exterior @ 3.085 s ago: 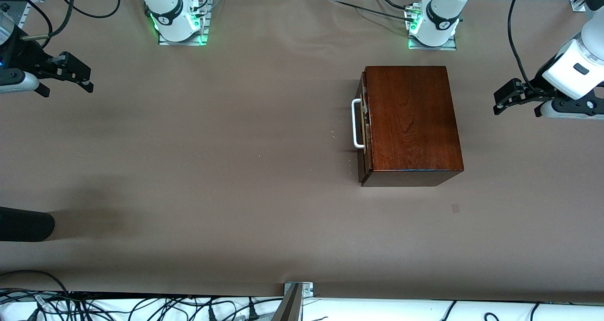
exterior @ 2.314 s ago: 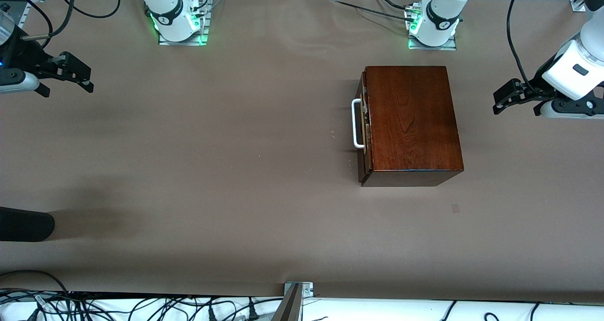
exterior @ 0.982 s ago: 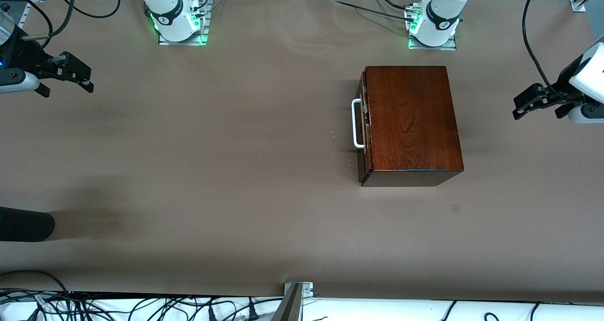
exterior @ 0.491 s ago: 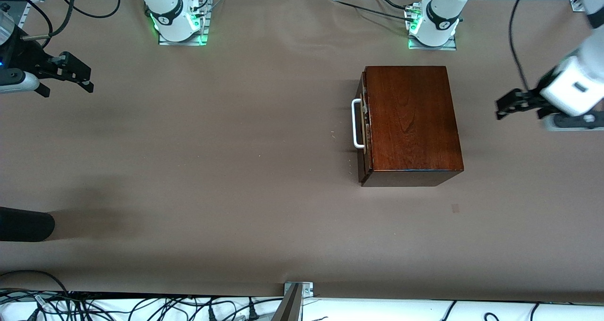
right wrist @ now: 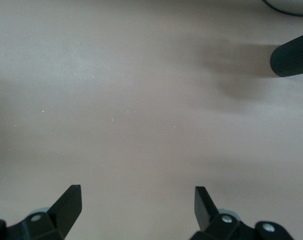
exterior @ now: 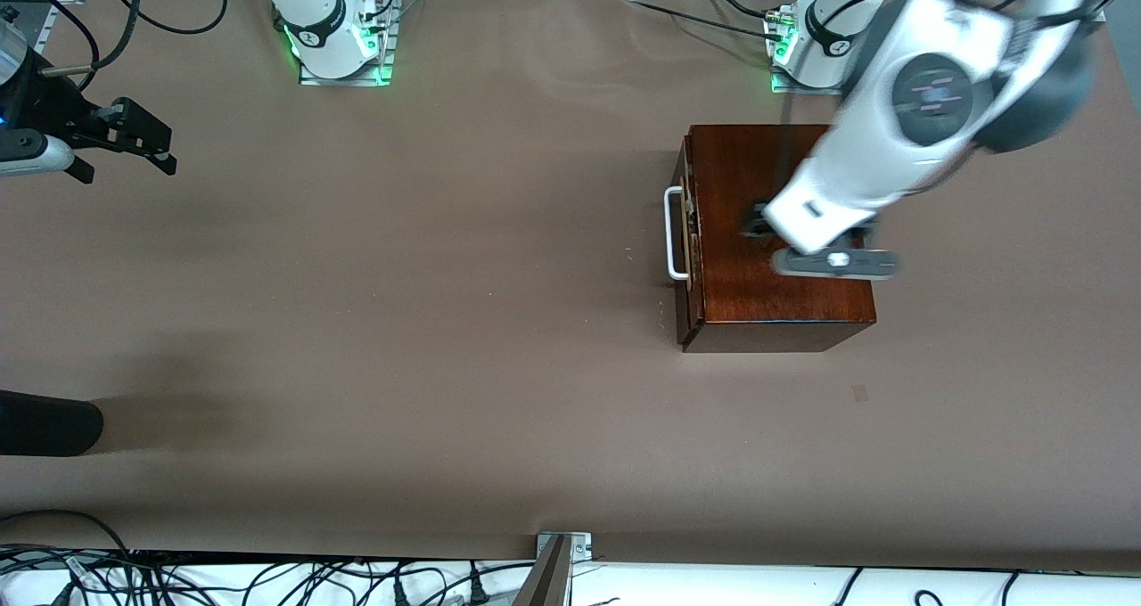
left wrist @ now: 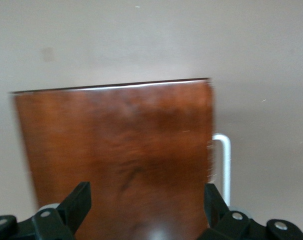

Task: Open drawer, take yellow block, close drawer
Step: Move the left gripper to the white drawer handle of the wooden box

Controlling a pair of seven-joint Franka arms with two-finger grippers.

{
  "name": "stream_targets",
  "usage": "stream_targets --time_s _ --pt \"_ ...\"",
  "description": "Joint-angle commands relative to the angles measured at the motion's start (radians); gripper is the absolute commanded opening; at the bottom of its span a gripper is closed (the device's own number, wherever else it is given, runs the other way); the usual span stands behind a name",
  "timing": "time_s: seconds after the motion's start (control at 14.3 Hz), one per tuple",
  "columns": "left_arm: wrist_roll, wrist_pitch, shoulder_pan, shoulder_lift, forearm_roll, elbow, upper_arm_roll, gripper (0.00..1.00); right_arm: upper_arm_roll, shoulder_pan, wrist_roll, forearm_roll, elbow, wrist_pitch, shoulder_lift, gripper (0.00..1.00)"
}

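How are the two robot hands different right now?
The left gripper hangs over the glossy reddish-brown wooden box, while the right gripper waits over bare brown table at the right arm's end. The left wrist view shows the box and its white bar handle; the right wrist view shows table and a black cylinder. Both have black fingers spread open and hold nothing.

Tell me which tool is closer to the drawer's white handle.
Left. The left tool hangs open over the wooden box, close beside the white handle. The right tool waits open over bare table at the right arm's end, well away.
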Motion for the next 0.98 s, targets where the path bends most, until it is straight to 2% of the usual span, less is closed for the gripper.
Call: stream_targets --time_s 0.0,0.14,0.42,0.7,0.91 --pt "-0.125 0.041 -0.124 0.092 0.011 0.061 0.014 1.00 0.001 -0.002 0.011 -0.003 0.005 -0.013 -0.009 1.00" --pt "-0.174 0.051 -0.157 0.147 0.046 0.121 0.009 1.00 0.001 -0.002 0.011 -0.002 0.005 -0.013 -0.008 1.00" --pt "-0.370 0.057 -0.302 0.232 0.164 0.121 0.008 1.00 0.000 -0.002 0.011 -0.002 0.005 -0.011 -0.008 1.00" --pt "-0.435 0.110 -0.332 0.253 0.198 0.078 0.007 1.00 0.000 -0.002 0.011 -0.002 0.005 -0.013 -0.008 1.00" --pt "-0.440 0.117 -0.356 0.264 0.300 0.037 0.006 1.00 0.000 -0.002 0.011 -0.002 0.005 -0.004 -0.006 1.00"
